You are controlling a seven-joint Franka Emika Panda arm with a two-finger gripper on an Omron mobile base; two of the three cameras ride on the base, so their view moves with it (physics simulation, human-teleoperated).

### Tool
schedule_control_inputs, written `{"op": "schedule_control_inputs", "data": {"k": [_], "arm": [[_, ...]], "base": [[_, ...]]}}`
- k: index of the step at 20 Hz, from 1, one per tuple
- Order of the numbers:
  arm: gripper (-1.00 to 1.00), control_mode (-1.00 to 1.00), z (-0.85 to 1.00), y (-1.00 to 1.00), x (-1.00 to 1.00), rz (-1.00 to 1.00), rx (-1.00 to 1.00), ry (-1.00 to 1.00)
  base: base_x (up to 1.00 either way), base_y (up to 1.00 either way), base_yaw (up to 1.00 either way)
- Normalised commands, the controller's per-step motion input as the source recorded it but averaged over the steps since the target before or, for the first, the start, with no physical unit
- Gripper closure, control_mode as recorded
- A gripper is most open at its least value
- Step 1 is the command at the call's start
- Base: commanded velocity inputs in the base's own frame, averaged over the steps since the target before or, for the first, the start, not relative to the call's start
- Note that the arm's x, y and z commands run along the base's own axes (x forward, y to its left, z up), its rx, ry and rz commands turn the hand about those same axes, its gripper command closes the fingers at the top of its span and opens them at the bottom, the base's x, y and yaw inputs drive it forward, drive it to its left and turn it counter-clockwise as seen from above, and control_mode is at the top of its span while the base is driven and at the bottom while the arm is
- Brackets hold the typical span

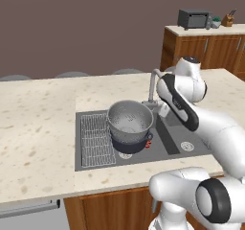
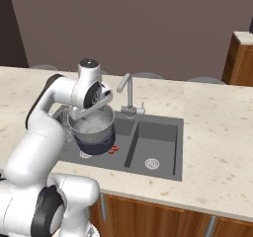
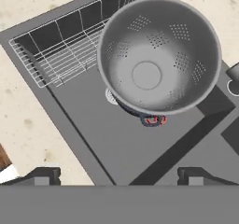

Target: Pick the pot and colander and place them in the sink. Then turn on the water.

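In the sink's (image 1: pixel 95 164) left basin, the colander (image 1: pixel 129 120) is seen nested on the pot (image 1: pixel 134 146), the wire rack (image 1: pixel 97 140) at their nine o'clock. Above, the claw (image 3: pixel 119 175) is held wide apart, nothing gripped.

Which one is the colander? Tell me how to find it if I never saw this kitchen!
Find the dark sink set in the speckled counter. In its left basin, beside the wire rack, a dark pot sits with a shiny bowl stacked in it: that is the colander. It is light silver, wider than the pot, and dotted with tiny holes.
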Motion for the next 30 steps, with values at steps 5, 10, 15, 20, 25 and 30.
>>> {"op": "schedule_control_inputs", "data": {"k": [5, 10, 15, 20, 25, 30], "arm": [[-1.00, -1.00, 0.14, -0.84, -0.19, 0.00, 0.25, -0.11], [-1.00, -1.00, -0.01, -0.51, -0.01, 0.00, 0.26, -0.12], [-1.00, -1.00, -0.15, -0.37, 0.04, -0.01, 0.34, -0.20], [-1.00, -1.00, -0.18, -0.38, 0.16, 0.00, 0.31, -0.21], [-1.00, -1.00, -0.04, -0.14, 0.41, -0.01, 0.26, -0.12], [-1.00, -1.00, 0.00, 0.00, 0.52, -0.07, 0.21, -0.08]], "base": [[0.00, 0.00, 0.00], [0.00, 0.00, 0.00], [0.00, 0.00, 0.00], [0.00, 0.00, 0.00], [0.00, 0.00, 0.00], [0.00, 0.00, 0.00]]}}
